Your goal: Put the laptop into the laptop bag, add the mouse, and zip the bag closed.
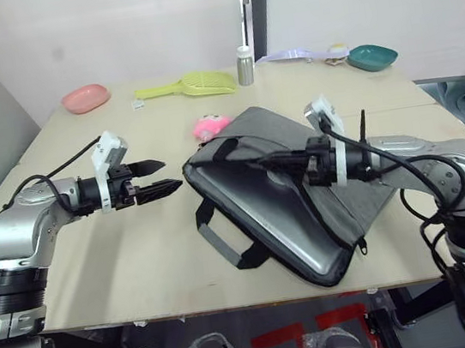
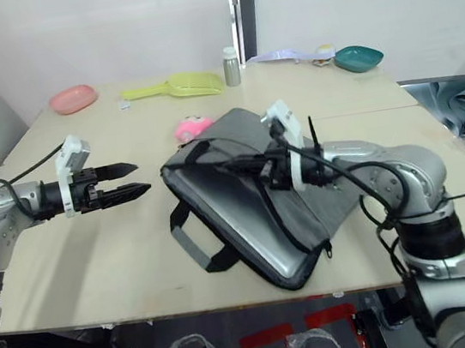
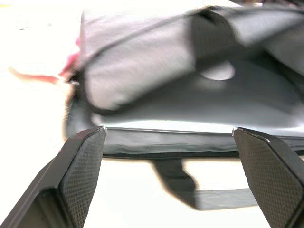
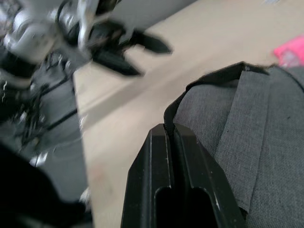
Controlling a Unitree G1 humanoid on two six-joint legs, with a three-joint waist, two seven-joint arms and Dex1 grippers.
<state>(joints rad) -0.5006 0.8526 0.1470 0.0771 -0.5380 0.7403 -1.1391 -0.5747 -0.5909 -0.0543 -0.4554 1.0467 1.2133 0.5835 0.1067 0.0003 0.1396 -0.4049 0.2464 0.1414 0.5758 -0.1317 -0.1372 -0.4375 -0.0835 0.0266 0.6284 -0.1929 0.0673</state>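
Note:
The grey laptop bag [image 1: 370, 198] lies at the table's middle with its mouth gaping toward my left. The silver laptop [image 1: 281, 212] lies inside it, its top face showing through the opening. My right gripper [image 1: 285, 163] is shut on the black edging of the bag's upper flap [image 4: 209, 80], holding that flap raised over the laptop. My left gripper [image 1: 169, 173] hovers open just left of the bag's mouth, nothing between its fingers [image 3: 85, 156]. One strap handle [image 1: 226, 248] lies flat on the table in front. The mouse is on the laptop inside the bag, partly under the flap.
A pink plush toy [image 1: 208, 126] sits just behind the bag. Along the back stand a pink bowl [image 1: 85, 98], a yellow-green scoop [image 1: 189, 84], a silver bottle [image 1: 245, 66], a lilac brush [image 1: 294, 54] and a teal bowl [image 1: 372, 56]. The bag's corner reaches the table's front edge [image 1: 233, 302].

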